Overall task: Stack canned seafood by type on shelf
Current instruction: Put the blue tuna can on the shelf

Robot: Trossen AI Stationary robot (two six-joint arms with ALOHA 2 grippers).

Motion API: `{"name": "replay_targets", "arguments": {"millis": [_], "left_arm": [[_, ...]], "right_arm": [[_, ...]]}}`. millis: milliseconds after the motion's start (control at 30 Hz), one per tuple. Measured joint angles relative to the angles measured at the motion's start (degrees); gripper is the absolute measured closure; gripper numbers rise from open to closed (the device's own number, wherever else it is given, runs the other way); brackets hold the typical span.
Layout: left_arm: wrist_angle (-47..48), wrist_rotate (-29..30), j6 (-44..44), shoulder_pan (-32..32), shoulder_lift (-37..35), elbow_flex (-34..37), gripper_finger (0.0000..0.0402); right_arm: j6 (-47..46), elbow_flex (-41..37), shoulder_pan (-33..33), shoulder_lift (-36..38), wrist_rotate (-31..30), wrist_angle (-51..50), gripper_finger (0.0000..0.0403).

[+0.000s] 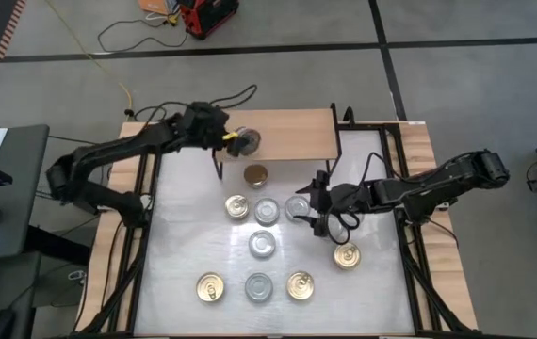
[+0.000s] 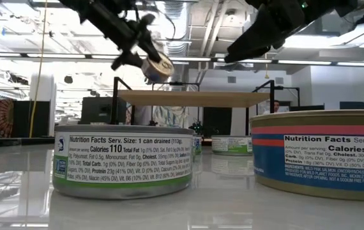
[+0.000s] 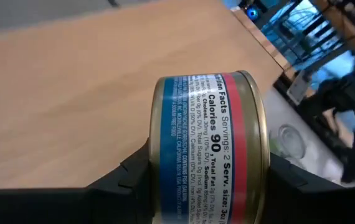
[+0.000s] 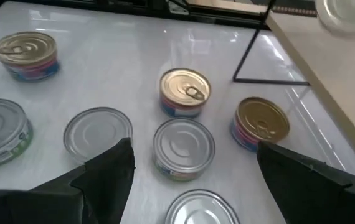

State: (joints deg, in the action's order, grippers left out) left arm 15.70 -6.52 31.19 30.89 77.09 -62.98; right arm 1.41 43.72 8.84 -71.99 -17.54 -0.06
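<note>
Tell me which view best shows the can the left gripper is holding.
The left wrist view: the can is large in the lower middle of the frame, clamped on its side between the fingers, label readable, above the shelf. The high view shows it small at the left gripper; the low view, tilted above the shelf. The right wrist view doesn't clearly show it.

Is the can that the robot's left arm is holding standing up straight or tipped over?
Tipped. The left gripper holds the can on its side above the shelf; its label runs sideways.
</note>
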Motion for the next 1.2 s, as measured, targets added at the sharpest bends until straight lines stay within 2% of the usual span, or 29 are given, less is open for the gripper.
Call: {"name": "replay_targets", "arguments": {"millis": [167,433,567,900,1100,1200], "left_arm": [[-9.1,-6.8,3.8,2.4,5.6,-0.1,0.022],[-8.3,-8.4,5.1,3.8,7.4,-0.1,0.0217],[-7.6,-7.7,4.5,3.4,7.3,-0.1,0.0196],[-8.6,-0.9,-1.6,2.7,7.2,-1.9,0.0133],[-5.1,4.3,-8.1,2.7,7.2,-5.4,0.0118],[-1.7,9.2,-13.9,2.3,7.2,-8.2,0.0117]], "right_arm": [[-0.3,0.0,0.0,0.0,0.1,0.3,0.0042],[-0.1,0.0,0.5,0.0,0.0,0.6,0.0042],[0.0,0.0,0.5,0.0,0.0,0.7,0.0042],[0.1,0.0,0.5,0.0,0.0,0.8,0.0042],[0.1,0.0,0.5,0.0,0.0,1.0,0.0042],[0.2,0.0,0.5,0.0,0.0,1.1,0.0042]]}}
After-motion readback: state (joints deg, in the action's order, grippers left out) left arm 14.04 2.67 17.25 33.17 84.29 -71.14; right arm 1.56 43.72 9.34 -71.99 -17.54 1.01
